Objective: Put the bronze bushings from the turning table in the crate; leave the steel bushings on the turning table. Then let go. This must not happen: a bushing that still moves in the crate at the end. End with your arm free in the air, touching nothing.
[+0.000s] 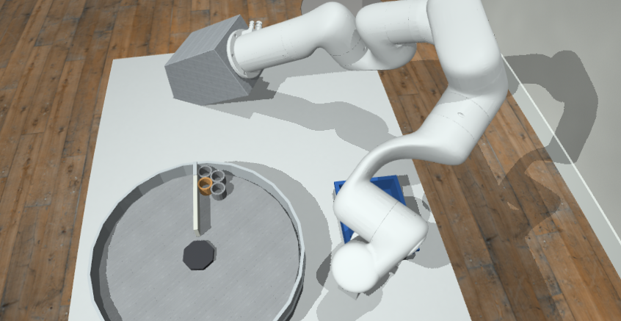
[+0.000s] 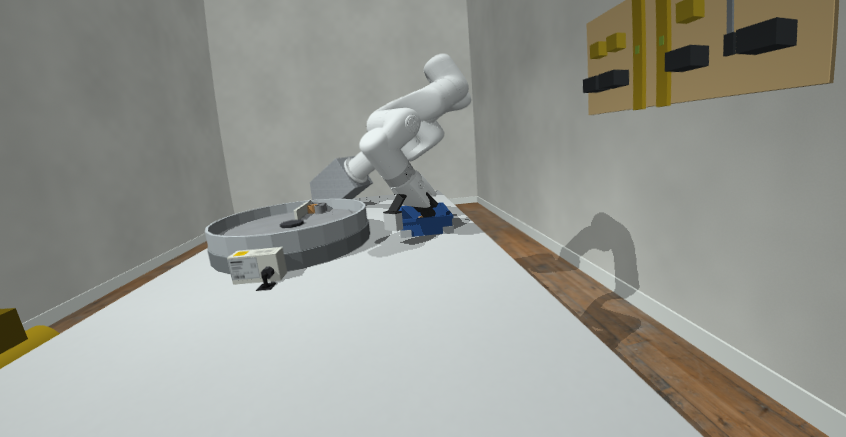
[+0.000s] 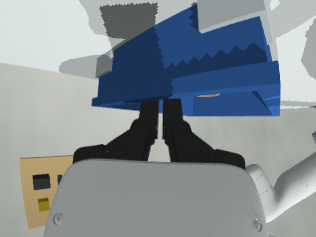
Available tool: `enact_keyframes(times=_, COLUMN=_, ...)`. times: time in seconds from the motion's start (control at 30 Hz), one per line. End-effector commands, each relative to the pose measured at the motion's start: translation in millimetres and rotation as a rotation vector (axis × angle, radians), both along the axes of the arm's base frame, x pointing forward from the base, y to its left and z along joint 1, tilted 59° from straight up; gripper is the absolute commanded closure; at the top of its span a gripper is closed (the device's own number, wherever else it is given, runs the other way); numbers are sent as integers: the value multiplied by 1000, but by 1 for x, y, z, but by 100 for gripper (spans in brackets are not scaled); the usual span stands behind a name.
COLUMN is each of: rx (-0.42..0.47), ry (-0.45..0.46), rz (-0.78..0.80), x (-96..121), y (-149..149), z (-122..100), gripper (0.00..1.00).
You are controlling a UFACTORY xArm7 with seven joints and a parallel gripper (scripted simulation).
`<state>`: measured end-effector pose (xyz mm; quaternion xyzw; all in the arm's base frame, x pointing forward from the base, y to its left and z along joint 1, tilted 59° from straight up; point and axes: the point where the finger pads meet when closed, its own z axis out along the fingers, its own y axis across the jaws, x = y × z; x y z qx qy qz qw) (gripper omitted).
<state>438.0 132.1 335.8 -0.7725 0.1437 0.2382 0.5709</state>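
My gripper [image 2: 424, 212] [image 3: 161, 96] reaches down into the blue crate [image 1: 386, 183] [image 2: 436, 226] [image 3: 135, 74], its fingers almost together, shut on a bronze bushing; crate walls hide the fingertips and nearly all of that bushing. A thin bronze edge [image 3: 207, 95] shows over the crate's rim in the wrist view. On the turning table [image 1: 152, 232] [image 2: 260, 225], one bronze bushing [image 1: 205, 192] [image 2: 311, 209] stands against the cream bar [image 1: 195, 201]. Three steel bushings stand close around it, the nearest one [image 1: 219, 196] in front and right, two others behind.
The turning table has a raised rim and a dark hub [image 1: 198, 255] [image 2: 291, 223]. A labelled carton [image 2: 245, 268] and a small black stand [image 2: 266, 279] are beside it. The arm covers much of the crate in the top view. The grey base block [image 1: 204, 76] is at the back.
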Motion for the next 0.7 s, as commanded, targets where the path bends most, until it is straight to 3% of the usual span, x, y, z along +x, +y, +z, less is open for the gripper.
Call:
enact_keyframes(times=0.0, rx=-1, ry=-2, rz=-4, x=1, y=-2, z=1, gripper=100)
enact_keyframes(times=0.67, rx=-1, ry=-2, rz=-4, x=3, y=2, z=-2, gripper=100)
